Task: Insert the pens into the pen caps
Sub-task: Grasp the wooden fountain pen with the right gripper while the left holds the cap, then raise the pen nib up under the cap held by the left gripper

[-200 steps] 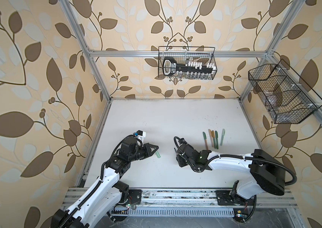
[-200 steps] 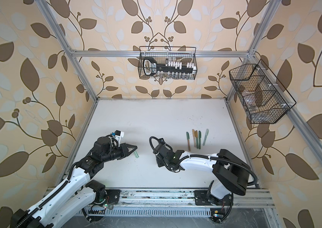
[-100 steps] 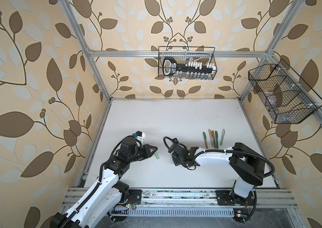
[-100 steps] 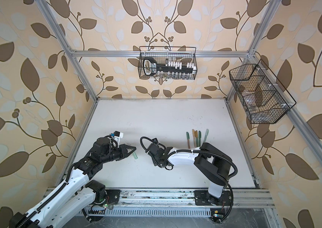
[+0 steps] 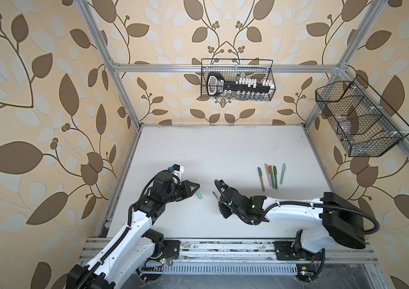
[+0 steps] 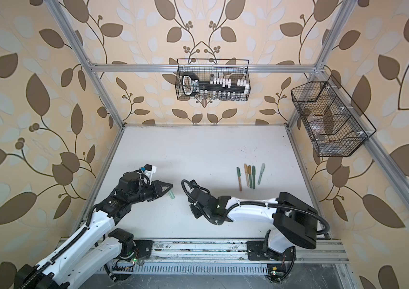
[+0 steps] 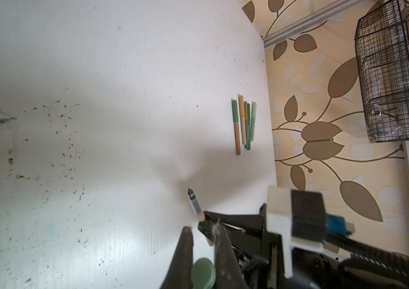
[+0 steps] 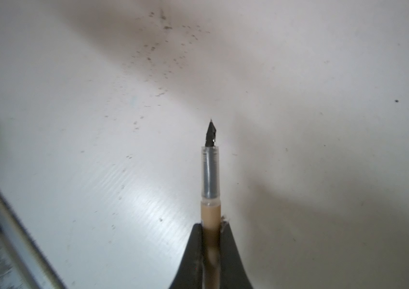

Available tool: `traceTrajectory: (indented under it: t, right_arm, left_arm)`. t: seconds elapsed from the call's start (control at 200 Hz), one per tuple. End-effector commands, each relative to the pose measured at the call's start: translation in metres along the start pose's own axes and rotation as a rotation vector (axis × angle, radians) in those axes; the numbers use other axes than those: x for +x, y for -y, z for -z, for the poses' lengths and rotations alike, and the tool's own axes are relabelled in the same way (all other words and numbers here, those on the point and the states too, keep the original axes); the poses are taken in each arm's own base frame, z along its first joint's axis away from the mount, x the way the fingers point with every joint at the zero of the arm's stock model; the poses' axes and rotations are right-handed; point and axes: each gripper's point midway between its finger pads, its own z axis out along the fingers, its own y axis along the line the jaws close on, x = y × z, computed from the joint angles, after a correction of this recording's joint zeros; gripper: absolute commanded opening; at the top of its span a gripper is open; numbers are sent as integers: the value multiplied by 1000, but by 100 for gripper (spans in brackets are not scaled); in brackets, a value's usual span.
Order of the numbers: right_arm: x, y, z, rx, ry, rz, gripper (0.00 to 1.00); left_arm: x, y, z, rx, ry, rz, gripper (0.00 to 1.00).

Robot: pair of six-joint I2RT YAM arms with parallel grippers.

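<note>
My left gripper (image 5: 194,188) (image 6: 167,187) is shut on a pale mint green pen cap (image 5: 199,196) (image 6: 171,195). In the left wrist view the cap's rounded end (image 7: 203,274) shows between the dark fingers (image 7: 185,250). My right gripper (image 5: 220,199) is shut on a tan pen (image 8: 210,175) with a clear grip section and a dark nib. The nib (image 5: 214,194) points toward the left gripper, a short gap from the cap. The same pen (image 7: 194,204) shows in the left wrist view. The right jaws (image 8: 211,226) clamp its tan barrel.
Several capped pens (image 5: 271,176) (image 6: 249,176) (image 7: 244,125) lie side by side on the white table (image 5: 211,150), right of centre. A wire basket (image 5: 237,80) hangs on the back wall and another (image 5: 358,120) on the right wall. Ink specks mark the table.
The right jaws have closed on the tan pen, and that gripper has shifted slightly left toward the left gripper. The left arm and its cap have stayed still.
</note>
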Motion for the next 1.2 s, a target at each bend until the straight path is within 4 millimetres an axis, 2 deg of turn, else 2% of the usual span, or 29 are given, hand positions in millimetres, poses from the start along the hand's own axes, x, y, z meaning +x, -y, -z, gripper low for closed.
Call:
traceTrajectory:
  t: [0.0,0.195,0.66,1.195]
  right_arm:
    - [-9,-25,14,-144,103,33,6]
    - [-5,-44,28,-220,135,92,6]
    - [-31,-62,31,-259,185,118,6]
    - [-40,-60,34,-249,199,117,6]
  left_arm:
    - [-18,30,8,86,40,-74,0]
    - [-20,33,7,120,40,-65,0]
    - [-14,30,4,125,17,-56,0]
    - [-15,22,6,84,37,-52,0]
